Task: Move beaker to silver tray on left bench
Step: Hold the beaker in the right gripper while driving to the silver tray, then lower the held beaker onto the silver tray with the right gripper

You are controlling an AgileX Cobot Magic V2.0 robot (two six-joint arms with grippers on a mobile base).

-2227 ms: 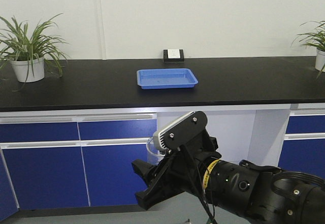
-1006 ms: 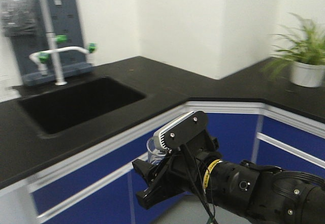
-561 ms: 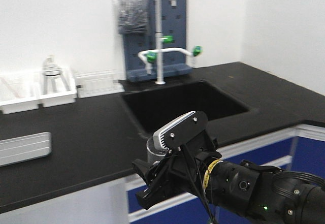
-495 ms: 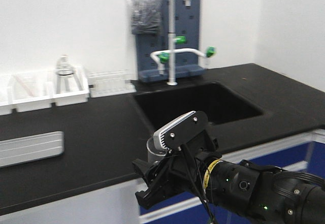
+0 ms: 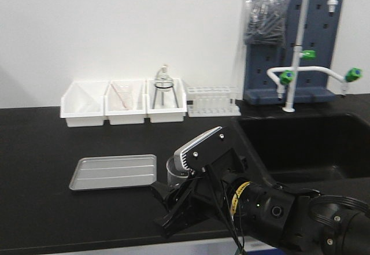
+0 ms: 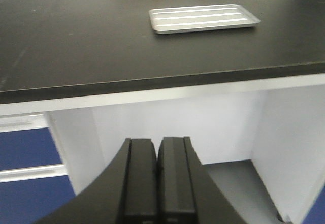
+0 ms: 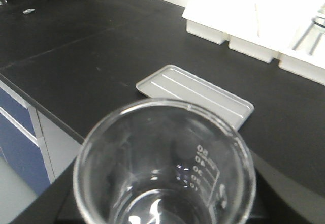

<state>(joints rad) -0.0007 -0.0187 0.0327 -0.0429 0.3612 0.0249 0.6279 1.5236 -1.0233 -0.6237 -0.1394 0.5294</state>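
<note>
The right gripper (image 5: 167, 206) is closed on the beaker (image 7: 165, 165), its black fingers clamped against the lower glass wall on either side. The beaker stands upright in the grip with its mouth open to the wrist camera just above it. Printed graduation marks show on the inside of its far wall.

The gripper and its load hang at the front edge of the left bench (image 5: 34, 151). The silver tray (image 7: 195, 94) lies flat on the black top, just ahead of the gripper and lower than the beaker's rim. The beaker is higher than the tray and clear of it. Farther ahead of the gripper, along the wall, sits a row of white bins (image 5: 124, 102). A test-tube rack (image 5: 211, 100) is beside them, and off to one side are the basin (image 5: 306, 145) and the tap (image 5: 296, 64).

The left gripper (image 6: 157, 183) has its two fingers (image 6: 142, 183) pressed flat together with nothing between them. It sits higher than the bench top, facing the white panel under the counter. From that gripper the tray is ahead, lower down and a little to the right, well apart from it.
</note>
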